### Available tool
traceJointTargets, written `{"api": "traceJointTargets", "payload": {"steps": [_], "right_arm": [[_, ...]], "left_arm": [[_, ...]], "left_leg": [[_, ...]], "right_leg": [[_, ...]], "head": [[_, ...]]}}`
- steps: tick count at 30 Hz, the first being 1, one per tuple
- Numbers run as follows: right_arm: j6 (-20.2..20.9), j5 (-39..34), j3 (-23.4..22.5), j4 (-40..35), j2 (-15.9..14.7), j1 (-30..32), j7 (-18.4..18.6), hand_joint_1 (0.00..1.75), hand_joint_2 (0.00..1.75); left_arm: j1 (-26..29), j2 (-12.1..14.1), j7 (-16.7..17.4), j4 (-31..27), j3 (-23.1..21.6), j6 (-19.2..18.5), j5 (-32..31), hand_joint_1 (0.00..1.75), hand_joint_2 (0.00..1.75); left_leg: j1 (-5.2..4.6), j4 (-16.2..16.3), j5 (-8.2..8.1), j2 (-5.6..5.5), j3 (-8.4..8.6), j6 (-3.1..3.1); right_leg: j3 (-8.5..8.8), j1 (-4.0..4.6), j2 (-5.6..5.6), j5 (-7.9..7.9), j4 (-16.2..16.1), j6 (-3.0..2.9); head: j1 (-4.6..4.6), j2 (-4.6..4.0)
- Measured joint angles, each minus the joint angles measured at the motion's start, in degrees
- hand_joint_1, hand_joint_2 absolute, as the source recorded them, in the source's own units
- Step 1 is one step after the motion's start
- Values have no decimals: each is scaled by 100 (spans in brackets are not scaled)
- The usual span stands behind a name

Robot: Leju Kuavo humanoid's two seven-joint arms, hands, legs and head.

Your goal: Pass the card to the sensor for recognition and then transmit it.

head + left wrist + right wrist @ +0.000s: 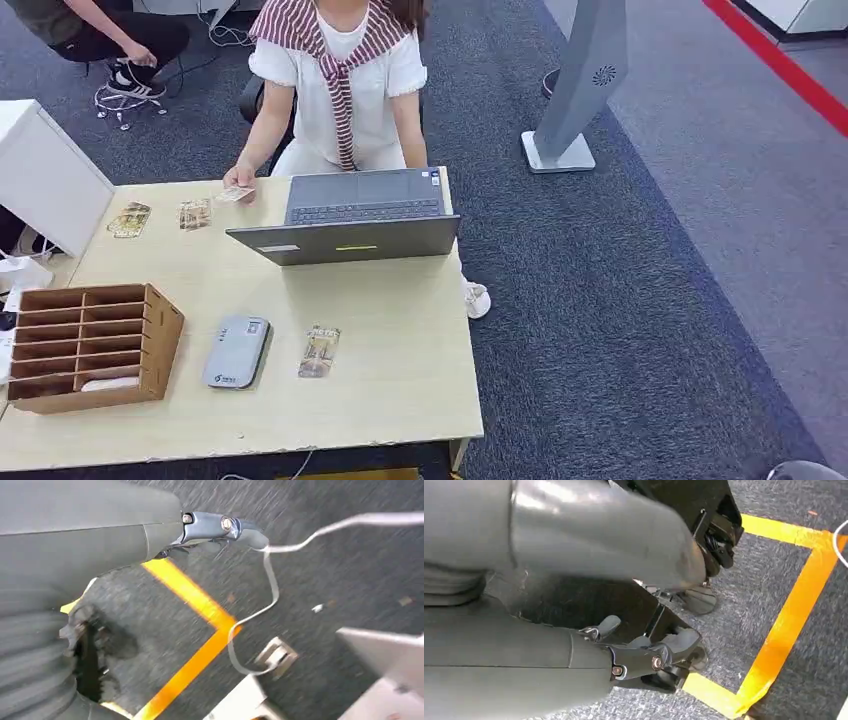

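We judge task not yet started: card point(319, 351) lies flat on table point(400, 390), just beside grey sensor point(237, 351), untouched. All left: pick up, present to sensor, hand over. Our left hand point(220, 527) hangs over floor, fingers apart, holding nothing. Right hand point(644, 662) also low over floor, empty; fingers look loosely apart. Wooden rack point(90, 345) left of sensor. Laptop point(355, 220) and person point(340, 90) across table; more cards point(160, 216) near person's hand.

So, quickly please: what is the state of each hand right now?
Left hand: holds nothing; whether the fingers are open or closed cannot be told.
Right hand: holds nothing; fingers look curled, but this cannot be told for certain.
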Motion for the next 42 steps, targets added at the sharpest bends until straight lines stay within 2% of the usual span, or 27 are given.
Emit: {"api": "traceJointTargets", "payload": {"steps": [13,23,30,34,38,42], "right_arm": [[-299,-719,76,214,9,-43,-28,0,175],[-483,-1147,219,363,11,-76,-39,0,175],[-535,-1364,404,476,11,-109,-48,0,175],[-544,-1425,586,540,11,-138,-50,0,175],[-538,-1425,711,555,9,-166,-44,0,175],[-509,-1423,888,586,9,-176,-50,0,175]], "left_arm": [[894,-232,-205,-2109,-1034,765,1228,0,175],[1402,-374,-468,-4064,-1762,1086,1521,0,175],[1515,-466,-619,-5491,-2288,992,1140,0,175],[1498,-443,-686,-6164,-2603,922,641,0,175],[1362,-260,-662,-6371,-2866,1036,5,0,175],[1186,59,-533,-6462,-3204,1296,-694,0,175]], "left_leg": [[-3,2,0,2,3,0],[-4,2,0,4,6,0],[-5,4,0,6,10,0],[-6,6,0,8,12,1],[-5,6,0,11,12,1],[-5,6,0,19,14,0]], "right_leg": [[1,0,1,0,-2,1],[1,0,3,1,-2,1],[4,0,5,2,-4,2],[4,1,5,3,-4,3],[4,1,8,4,-4,3],[4,1,14,4,-4,3]], "head": [[0,2],[0,0],[2,2],[-2,2],[2,0],[0,0]]}}
